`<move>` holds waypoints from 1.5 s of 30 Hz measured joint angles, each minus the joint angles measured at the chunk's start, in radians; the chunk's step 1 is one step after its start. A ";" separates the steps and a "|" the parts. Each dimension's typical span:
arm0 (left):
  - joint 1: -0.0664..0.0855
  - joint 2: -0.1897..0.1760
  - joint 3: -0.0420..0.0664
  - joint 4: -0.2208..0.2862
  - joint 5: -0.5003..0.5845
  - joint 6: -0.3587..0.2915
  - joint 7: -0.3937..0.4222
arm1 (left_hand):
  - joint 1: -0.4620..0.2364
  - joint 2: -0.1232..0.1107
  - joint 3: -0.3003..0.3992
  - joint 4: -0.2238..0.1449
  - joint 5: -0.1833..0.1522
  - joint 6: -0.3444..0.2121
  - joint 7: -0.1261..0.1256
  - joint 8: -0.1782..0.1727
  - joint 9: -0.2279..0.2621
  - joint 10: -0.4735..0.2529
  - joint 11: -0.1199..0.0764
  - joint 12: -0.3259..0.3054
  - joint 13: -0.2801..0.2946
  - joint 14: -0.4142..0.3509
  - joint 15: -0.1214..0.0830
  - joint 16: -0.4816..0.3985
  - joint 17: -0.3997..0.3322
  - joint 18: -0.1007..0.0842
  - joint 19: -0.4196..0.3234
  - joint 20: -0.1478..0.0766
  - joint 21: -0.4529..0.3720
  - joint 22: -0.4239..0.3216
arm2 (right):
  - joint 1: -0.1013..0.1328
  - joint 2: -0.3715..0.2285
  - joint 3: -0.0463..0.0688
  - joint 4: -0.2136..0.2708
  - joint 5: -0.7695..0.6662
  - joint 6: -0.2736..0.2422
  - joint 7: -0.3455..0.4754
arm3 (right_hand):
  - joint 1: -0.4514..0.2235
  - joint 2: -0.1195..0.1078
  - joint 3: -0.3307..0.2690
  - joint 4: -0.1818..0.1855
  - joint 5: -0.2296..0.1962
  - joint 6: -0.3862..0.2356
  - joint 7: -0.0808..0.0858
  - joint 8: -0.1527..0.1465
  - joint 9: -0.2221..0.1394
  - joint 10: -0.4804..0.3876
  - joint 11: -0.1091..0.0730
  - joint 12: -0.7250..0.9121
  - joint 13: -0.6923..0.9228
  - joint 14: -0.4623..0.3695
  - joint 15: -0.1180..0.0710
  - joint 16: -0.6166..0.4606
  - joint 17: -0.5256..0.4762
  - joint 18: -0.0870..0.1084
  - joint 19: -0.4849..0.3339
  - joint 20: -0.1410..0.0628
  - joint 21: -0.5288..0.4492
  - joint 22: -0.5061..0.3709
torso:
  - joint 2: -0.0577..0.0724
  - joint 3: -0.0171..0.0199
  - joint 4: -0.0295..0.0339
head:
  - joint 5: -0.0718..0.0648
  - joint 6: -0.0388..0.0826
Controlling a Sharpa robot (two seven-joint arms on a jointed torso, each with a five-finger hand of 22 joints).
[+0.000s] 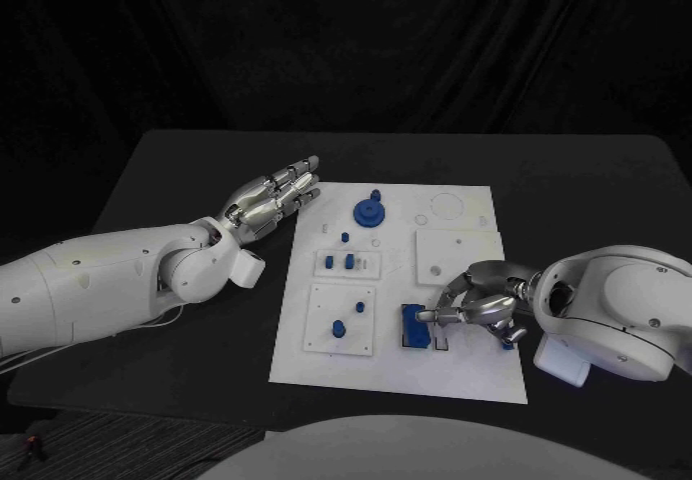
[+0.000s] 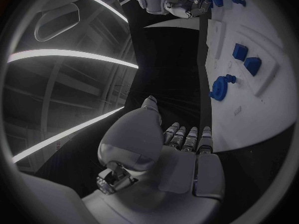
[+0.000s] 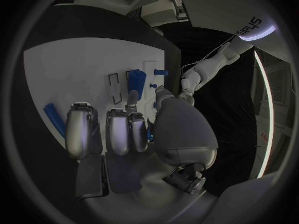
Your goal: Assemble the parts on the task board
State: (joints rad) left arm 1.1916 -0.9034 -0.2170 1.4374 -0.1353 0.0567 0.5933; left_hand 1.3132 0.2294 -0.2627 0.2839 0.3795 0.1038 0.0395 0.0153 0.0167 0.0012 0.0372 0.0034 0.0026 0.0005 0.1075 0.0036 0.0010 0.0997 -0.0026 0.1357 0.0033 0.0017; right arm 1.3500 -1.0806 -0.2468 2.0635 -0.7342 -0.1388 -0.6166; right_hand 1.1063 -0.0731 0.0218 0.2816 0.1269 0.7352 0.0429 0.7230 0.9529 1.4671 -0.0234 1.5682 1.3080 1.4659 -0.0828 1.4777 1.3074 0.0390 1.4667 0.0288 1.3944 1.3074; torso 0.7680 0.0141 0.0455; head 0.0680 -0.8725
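Black counter carries the white task board at its middle, and the advice runs from the left side across. At the left, the left hand hovers just off the board's far left corner, fingers straight and slightly apart, holding nothing; it is best kept there, well apart from the work, so it does not nudge the board. Next across, a blue gear stands near the board's far edge, two small blue pegs sit in a raised white plate below it, and a blue knob stands in another plate nearer the robot. These look seated already, so I judge them finished and best left untouched. Further right lies the blue block, a squarish part by a pair of narrow slots near the board's near edge. The right hand is bent over it with fingertips at its right side; whether they pinch the block or merely touch it I cannot tell. The step in hand seems to be setting this block into its seat. To do it well, square the block with the slot first, keep it level, press straight down with slow even force, and ease off if it binds rather than forcing it.
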 measured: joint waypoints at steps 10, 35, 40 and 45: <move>-0.001 0.002 0.000 -0.005 0.000 0.006 -0.005 | 0.008 0.000 0.003 -0.003 0.005 0.000 0.000 0.000 0.000 0.000 0.000 0.000 0.000 -0.002 0.006 0.000 0.000 0.000 0.004 0.004 0.000 -0.001 | 0.005 -0.015 0.000 0.011 -0.055 0.000 0.060 | 0.059 -0.002 -0.001 0.001 -0.023 -0.016 -0.016 0.108 0.085 -0.001 -0.015 0.000 0.000 0.001 -0.014 0.007 0.000 0.000 0.000 -0.007 0.015 0.000 | 0.001 -0.0003 0.0006 | -0.003 0.000; -0.005 0.003 0.000 -0.011 0.000 0.020 -0.014 | 0.020 -0.003 0.010 -0.010 0.019 0.002 0.002 0.000 0.001 0.000 0.000 0.000 0.000 0.000 0.007 0.000 0.000 0.000 0.004 0.004 0.000 -0.001 | -0.036 0.002 -0.001 -0.021 -0.161 0.081 0.083 | 0.149 -0.059 -0.018 -0.001 -0.074 -0.030 -0.030 0.189 0.165 0.002 -0.027 0.000 0.000 -0.001 -0.023 0.013 0.000 0.000 0.000 -0.022 0.015 0.000 | 0.002 -0.0002 0.0012 | -0.003 0.000; -0.006 0.003 0.000 -0.012 0.000 0.022 -0.017 | 0.020 -0.003 0.012 -0.012 0.020 0.004 0.004 0.000 0.001 0.000 0.000 0.000 0.000 0.000 0.007 0.000 0.001 0.000 0.004 0.004 0.000 -0.001 | -0.036 0.005 -0.001 -0.024 -0.168 0.092 0.080 | 0.149 -0.059 -0.020 0.001 -0.074 -0.030 -0.030 0.193 0.166 -0.002 -0.030 0.000 -0.001 -0.001 -0.023 0.013 0.000 0.000 0.000 -0.022 0.015 0.000 | 0.001 -0.0003 0.0013 | -0.002 0.000; -0.006 0.004 0.000 -0.012 0.000 0.023 -0.020 | 0.024 0.000 0.012 -0.012 0.024 0.007 0.007 0.000 0.002 0.000 0.000 0.000 0.000 -0.004 0.011 0.000 0.001 0.000 0.004 0.004 0.000 0.000 | -0.037 0.011 -0.001 -0.028 -0.172 0.096 0.072 | 0.160 -0.048 -0.018 0.004 -0.074 -0.026 -0.034 0.193 0.166 -0.002 -0.030 0.000 -0.001 0.003 -0.026 0.013 0.000 0.000 0.000 -0.022 0.015 0.001 | 0.001 -0.0005 0.0013 | -0.001 0.000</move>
State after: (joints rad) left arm 1.1859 -0.8996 -0.2170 1.4250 -0.1355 0.0799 0.5734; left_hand 1.3368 0.2295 -0.2504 0.2716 0.4038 0.1106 0.0463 0.0153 0.0186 0.0013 0.0371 0.0034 0.0027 -0.0033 0.1182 0.0036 0.0017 0.0997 0.0011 0.1393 0.0033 0.0012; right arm 1.3135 -1.0693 -0.2474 2.0354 -0.9058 -0.0431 -0.5445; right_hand 1.2665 -0.1207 0.0042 0.2855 0.0534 0.7090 0.0087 0.9159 1.1185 1.4651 -0.0537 1.5682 1.3074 1.4687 -0.1090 1.4909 1.3074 0.0390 1.4669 0.0073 1.4097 1.3081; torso 0.7695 0.0136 0.0469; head 0.0667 -0.8725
